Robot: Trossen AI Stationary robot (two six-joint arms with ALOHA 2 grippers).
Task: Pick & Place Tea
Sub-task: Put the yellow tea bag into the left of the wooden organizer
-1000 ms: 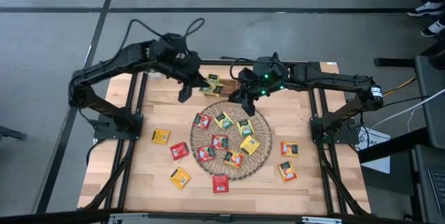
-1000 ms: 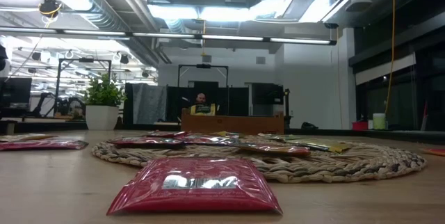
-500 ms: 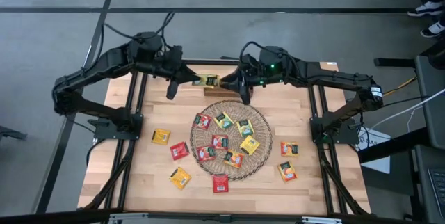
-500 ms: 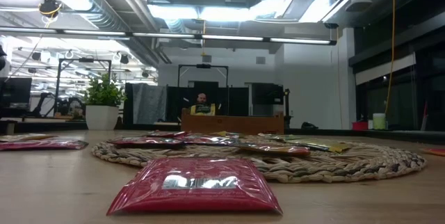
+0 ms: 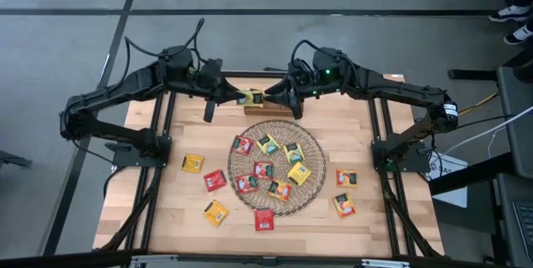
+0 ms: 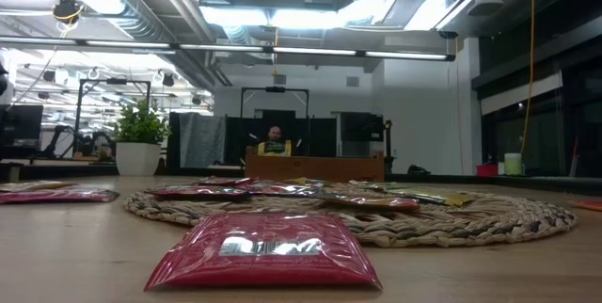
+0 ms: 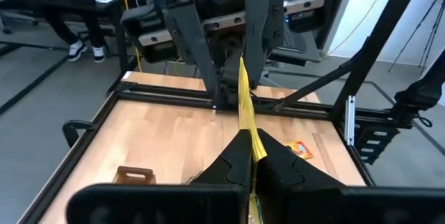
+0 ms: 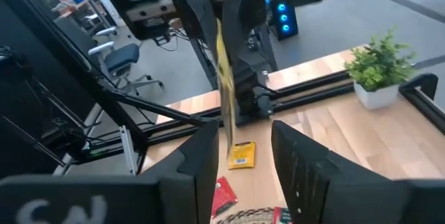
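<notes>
Upper centre of the high view: both arms meet over a small wooden box (image 5: 268, 106) at the far edge of the surface (image 5: 166, 210), above the round wicker mat (image 5: 310, 186).
Left end effector (image 5: 236, 96): shut on a yellow sachet (image 7: 245, 106), pinched edge-on between its fingertips (image 7: 233, 156).
Right end effector (image 5: 271, 95): jaws apart, one finger on each side of the same sachet (image 8: 224, 71) without pressing it, so it has no hold of anything.
Tea: one sachet held in the air between the arms; about eight lie on the mat, among them a yellow one (image 5: 299, 173); others lie loose on the surface, such as a red one (image 5: 264, 219) at lower centre and an orange one (image 5: 345, 206) at lower right.
Step in hand, as I judge it: a handover or shared placing at the box.
Doing it well: keep the thin sachet upright and steady, bring the receiving fingers squarely onto its flat faces, and let only one side loosen once the other grips firmly.
Hard to make out: the box interior is screened by the arms; in the low view neither arm shows, only a red sachet (image 6: 266, 247) up close and a potted plant (image 6: 138, 138) at left.
</notes>
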